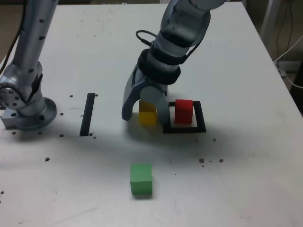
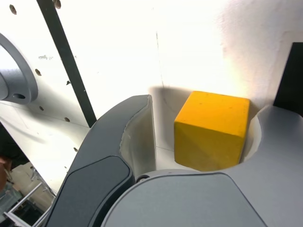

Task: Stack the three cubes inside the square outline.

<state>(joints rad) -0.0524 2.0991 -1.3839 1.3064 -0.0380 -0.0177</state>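
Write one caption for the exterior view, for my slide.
Claw around the yellow cube; red cube inside the square outline, green cube apart.

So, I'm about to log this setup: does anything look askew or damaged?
Nothing looks damaged. The red cube stands upright inside the square outline. The tabletop has scattered dark spots; in the wrist view some resemble holes.

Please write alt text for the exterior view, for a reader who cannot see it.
A robot arm's gripper straddles a yellow cube beside a black square outline. A red cube sits inside the outline; a green cube lies nearer the camera.
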